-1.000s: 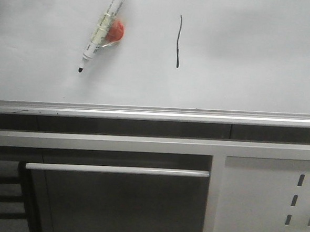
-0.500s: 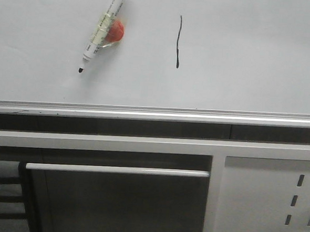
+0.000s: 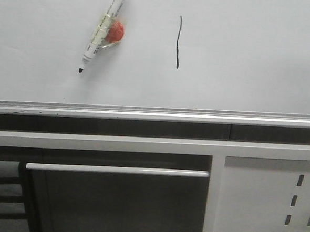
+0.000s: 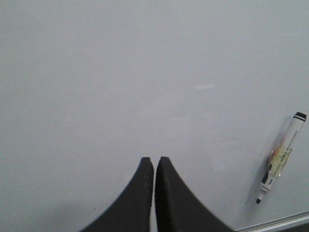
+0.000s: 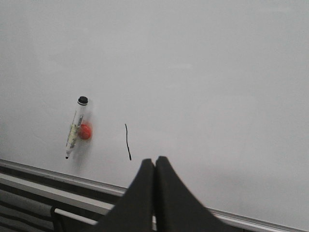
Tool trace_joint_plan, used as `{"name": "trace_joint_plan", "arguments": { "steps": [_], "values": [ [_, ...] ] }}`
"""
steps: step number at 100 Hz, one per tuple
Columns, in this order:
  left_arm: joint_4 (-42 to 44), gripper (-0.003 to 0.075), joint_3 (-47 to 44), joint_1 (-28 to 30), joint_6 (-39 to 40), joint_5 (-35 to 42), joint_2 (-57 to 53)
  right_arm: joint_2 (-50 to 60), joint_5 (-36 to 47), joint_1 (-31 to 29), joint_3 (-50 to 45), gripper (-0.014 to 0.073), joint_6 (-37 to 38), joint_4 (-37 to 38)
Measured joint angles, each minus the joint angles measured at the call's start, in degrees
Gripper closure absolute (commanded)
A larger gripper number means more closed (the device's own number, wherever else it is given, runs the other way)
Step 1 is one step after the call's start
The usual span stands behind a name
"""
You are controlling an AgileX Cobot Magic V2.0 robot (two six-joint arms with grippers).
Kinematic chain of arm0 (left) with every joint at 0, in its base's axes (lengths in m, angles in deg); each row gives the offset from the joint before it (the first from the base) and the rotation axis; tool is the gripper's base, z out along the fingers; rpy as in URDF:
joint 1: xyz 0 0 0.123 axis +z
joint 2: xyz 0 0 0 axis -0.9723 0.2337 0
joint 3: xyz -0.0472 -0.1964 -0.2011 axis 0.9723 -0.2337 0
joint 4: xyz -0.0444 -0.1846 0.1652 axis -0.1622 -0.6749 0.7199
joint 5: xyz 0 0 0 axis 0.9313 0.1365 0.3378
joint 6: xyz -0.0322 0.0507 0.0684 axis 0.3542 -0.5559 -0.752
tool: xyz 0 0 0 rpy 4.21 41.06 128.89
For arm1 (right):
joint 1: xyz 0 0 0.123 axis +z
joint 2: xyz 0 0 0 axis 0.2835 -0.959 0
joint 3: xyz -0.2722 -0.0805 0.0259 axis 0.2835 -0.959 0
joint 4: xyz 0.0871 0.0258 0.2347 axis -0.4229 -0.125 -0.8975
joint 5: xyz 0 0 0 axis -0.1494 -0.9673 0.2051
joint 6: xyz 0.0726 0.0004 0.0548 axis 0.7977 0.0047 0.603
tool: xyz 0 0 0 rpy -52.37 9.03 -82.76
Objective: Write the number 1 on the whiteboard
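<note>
now a thin wavy number 1 [image 3: 178, 42] marks the smooth whiteboard [image 3: 243, 58].

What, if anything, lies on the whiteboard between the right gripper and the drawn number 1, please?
Nothing visible does. In the right wrist view the shut right gripper faces bare whiteboard up to the number 1. The marker, with a red blob beside its barrel, lies off to one side of the stroke, apart from it.

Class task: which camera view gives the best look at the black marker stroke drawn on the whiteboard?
The front view: the thin, slightly wavy black vertical marker stroke appears largest and unobstructed on the pale grey-white whiteboard. The right wrist view shows it smaller and farther off. The left wrist view shows no stroke, only the board and pen.
</note>
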Motion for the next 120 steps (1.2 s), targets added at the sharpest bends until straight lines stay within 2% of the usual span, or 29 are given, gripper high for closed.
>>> {"name": "trace_joint_plan", "arguments": {
  "steps": [25,120],
  "values": [
    [0.00,0.0741,-1.13,0.00,0.37,0.00,-2.74,1.25,0.41,0.00,-3.21,0.0658,0.00,-0.31],
    [-0.08,0.0741,-1.13,0.00,0.37,0.00,-2.74,1.25,0.70,0.00,-3.29,0.0658,-0.11,-0.44]
  ]
}}
